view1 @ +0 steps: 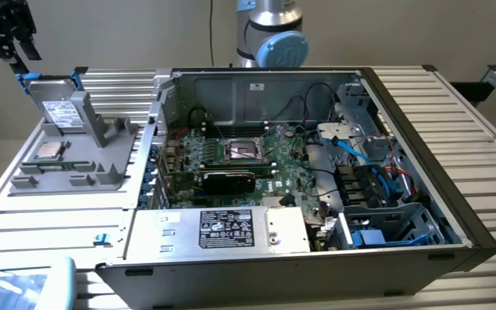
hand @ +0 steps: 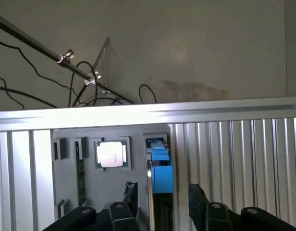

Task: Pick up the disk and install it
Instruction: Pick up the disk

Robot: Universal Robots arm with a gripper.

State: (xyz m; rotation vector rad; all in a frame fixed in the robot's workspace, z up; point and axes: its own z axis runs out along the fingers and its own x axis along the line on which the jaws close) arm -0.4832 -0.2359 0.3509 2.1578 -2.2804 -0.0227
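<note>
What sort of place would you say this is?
Likely a robotics lab bench for computer assembly: an open PC case with exposed motherboard, a grey fixture holding the disk, on a slatted aluminium table.

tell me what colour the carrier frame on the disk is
Blue. It shows best in the wrist view, along the upper edge of the disk.

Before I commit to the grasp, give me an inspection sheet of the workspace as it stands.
Surface: ribbed metal table.
Job's things: disk standing upright in grey holder; open computer case beside it.
Clutter: square chip lying on the holder.
Grippers: pincer open, above the disk's blue top edge, fingers either side, not touching.
Cables: blue and black leads inside the case.
Surroundings: arm base behind the case; plain wall.
</note>
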